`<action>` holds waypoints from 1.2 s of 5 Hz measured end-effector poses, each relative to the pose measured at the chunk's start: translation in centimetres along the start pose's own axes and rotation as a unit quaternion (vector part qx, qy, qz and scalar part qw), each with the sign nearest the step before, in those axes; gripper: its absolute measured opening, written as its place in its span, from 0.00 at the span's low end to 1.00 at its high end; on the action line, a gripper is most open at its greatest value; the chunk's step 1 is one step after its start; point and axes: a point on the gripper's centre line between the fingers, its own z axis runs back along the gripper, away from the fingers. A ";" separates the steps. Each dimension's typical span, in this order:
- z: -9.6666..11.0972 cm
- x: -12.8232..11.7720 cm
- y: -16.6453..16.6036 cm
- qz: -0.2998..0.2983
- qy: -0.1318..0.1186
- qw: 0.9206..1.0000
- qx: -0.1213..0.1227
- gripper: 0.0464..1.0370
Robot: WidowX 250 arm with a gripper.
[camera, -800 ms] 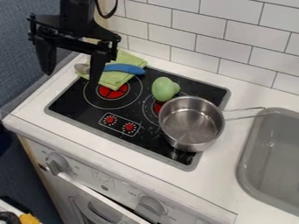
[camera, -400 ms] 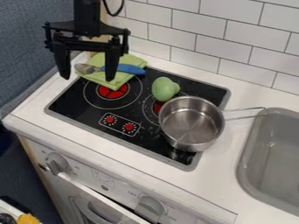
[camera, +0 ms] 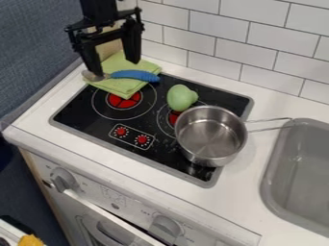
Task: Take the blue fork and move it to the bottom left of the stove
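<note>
The black gripper [camera: 117, 68] hangs at the upper left, open, its fingers wide apart above the green cloth, with nothing held between them. Below it the blue-handled utensil [camera: 135, 75] lies across the folded green cloth [camera: 120, 87], its metal end to the left and its handle to the right; whether that end is a fork or a spoon I cannot tell. The cloth covers the back left corner of the black stove [camera: 86, 114], partly over the left red burner.
A green pear-like object [camera: 182, 97] stands near the right burner. Right of it a steel pot [camera: 210, 136] overhangs the stove's right edge, its wire handle towards the grey sink [camera: 300, 168]. A tiled wall [camera: 212, 29] bounds the back.
The gripper has moved right and a little towards the back, has turned, and now hangs over the cloth. The utensil, cloth, pear-like object and pot have stayed in place.
</note>
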 end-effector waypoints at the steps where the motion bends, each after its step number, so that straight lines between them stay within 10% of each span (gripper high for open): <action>1: 0.3 1.3 -2.1 0.125 -0.033 0.990 -0.057 0.96; 2: -1.0 3.2 -3.5 0.241 -0.010 0.967 -0.081 0.96; 4: -2.0 6.0 -5.0 0.441 -0.045 0.890 -0.107 0.96; 6: -3.2 7.2 -5.7 0.454 -0.084 0.884 -0.071 0.96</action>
